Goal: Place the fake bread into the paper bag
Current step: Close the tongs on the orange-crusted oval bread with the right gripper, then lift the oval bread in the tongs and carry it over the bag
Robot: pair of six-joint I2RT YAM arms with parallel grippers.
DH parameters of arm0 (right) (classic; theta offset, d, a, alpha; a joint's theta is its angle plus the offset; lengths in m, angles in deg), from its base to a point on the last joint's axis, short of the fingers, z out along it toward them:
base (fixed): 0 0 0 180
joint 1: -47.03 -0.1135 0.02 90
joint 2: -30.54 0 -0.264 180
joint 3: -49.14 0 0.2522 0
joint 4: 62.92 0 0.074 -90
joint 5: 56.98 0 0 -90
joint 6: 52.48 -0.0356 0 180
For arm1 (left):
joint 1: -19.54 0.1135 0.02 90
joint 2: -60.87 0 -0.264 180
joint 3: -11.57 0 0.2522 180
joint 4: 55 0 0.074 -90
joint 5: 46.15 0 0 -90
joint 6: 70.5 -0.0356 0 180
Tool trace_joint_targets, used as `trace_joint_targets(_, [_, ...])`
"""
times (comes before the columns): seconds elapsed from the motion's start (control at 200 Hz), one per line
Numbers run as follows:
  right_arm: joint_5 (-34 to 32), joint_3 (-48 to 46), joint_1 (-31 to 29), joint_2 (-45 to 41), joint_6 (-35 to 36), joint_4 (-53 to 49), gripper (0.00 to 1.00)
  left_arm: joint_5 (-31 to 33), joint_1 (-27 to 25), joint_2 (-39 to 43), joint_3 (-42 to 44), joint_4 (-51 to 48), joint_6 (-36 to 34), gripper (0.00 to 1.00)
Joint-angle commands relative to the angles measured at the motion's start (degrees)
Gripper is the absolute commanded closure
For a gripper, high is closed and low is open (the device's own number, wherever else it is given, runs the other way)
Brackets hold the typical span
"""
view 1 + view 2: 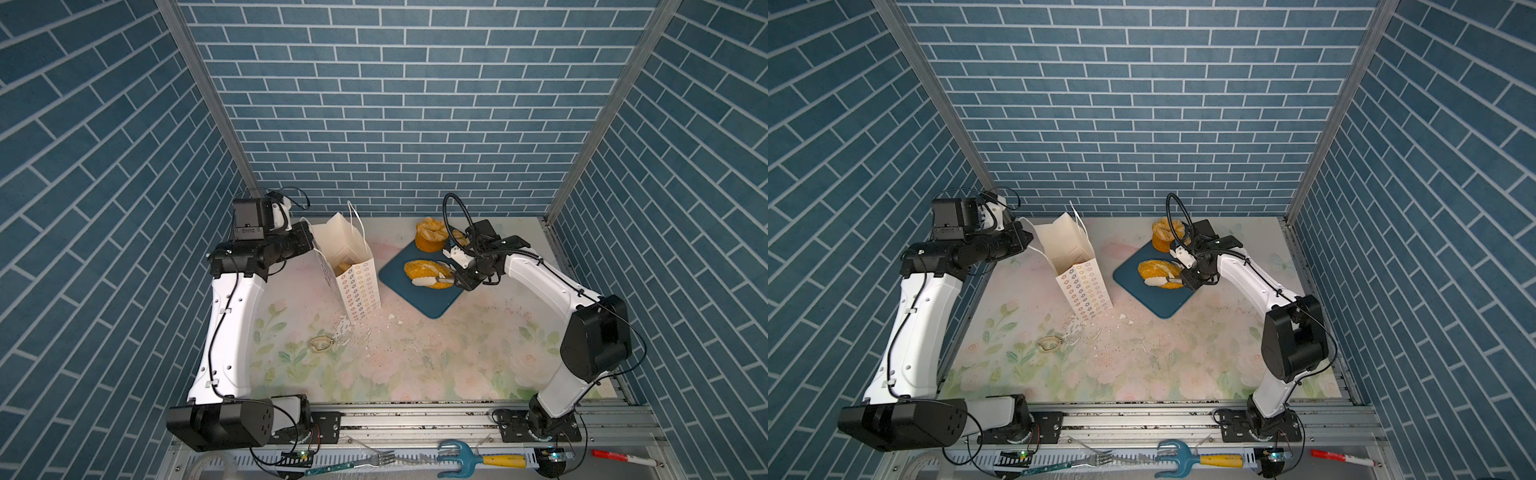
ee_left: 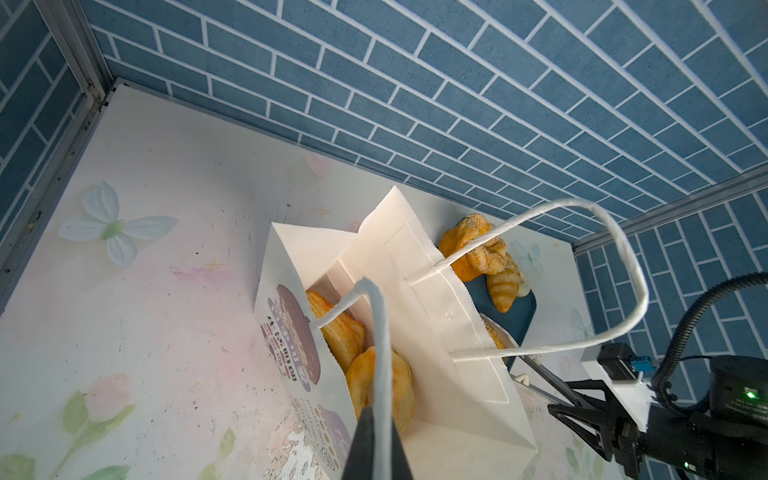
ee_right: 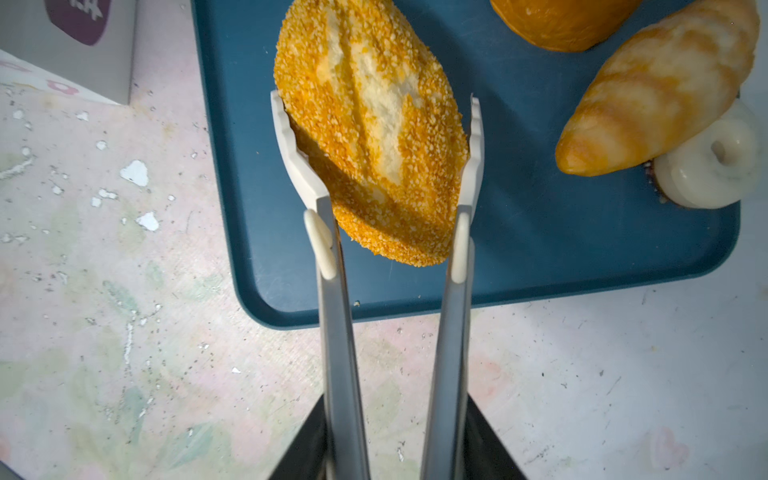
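Floral tabletop (image 1: 415, 365) carries the upright paper bag (image 1: 358, 286), whose cord handle (image 2: 376, 332) the left gripper (image 2: 376, 446) pinches closed, while the right gripper (image 3: 395, 449) clamps tongs (image 3: 337, 332) that bracket the oval loaf (image 3: 374, 137) on the teal tray (image 3: 540, 249).

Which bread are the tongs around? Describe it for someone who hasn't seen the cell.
Find the teal tray right of the white bag. At its middle, the loaf is between the tongs' white tips. It alone is an oval with a crumb crust and pale slashes; the croissant is smooth and striped, the cake tall.
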Motion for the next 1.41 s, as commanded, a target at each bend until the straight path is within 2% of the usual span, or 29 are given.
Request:
trace_joint_targets(0.0, [2.1, 3.7, -0.3, -5.7, -4.2, 0.1, 0.67, -0.3, -0.3, 0.4, 0.7, 0.1, 0.4, 1.00])
trace_joint_targets(0.155, [3.0, 4.3, -0.9, -10.9, -10.9, 1.5, 0.68, -0.8, -0.3, 1.1, 1.5, 0.8, 1.2, 1.00])
trace_joint_targets(0.23, [1.3, 6.1, -1.3, -12.9, -15.2, 1.5, 0.69, -0.8, -0.3, 1.7, 2.0, 1.4, 1.5, 1.00])
trace_joint_targets(0.445, [-0.5, 17.6, -5.5, -14.8, -21.6, -0.3, 0.71, -2.3, -0.3, 2.4, 3.2, 3.0, 2.7, 1.00])
trace_joint_targets(0.645, [-1.6, 33.6, -14.0, -9.2, -22.9, -3.3, 0.70, -2.6, -0.3, 3.3, 4.6, 4.2, 4.4, 1.00])
trace_joint_targets(0.73, [0.0, 37.6, -16.5, -7.3, -25.3, -2.0, 0.70, -2.1, -0.3, 4.2, 5.2, 4.5, 4.7, 1.00])
trace_joint_targets(0.86, [3.2, 40.4, -19.6, -5.5, -30.1, 2.3, 0.70, -0.9, -0.3, 5.6, 5.8, 4.7, 5.4, 0.98])
trace_joint_targets(1.055, [2.8, 42.9, -24.1, -1.8, -33.9, 3.3, 0.70, -0.1, -0.3, 7.0, 7.2, 5.5, 6.3, 0.93])
trace_joint_targets(1.4, [3.5, 45.3, -27.3, 3.0, -40.5, 4.5, 0.69, 0.5, -0.2, 7.9, 8.4, 5.8, 6.4, 0.98])
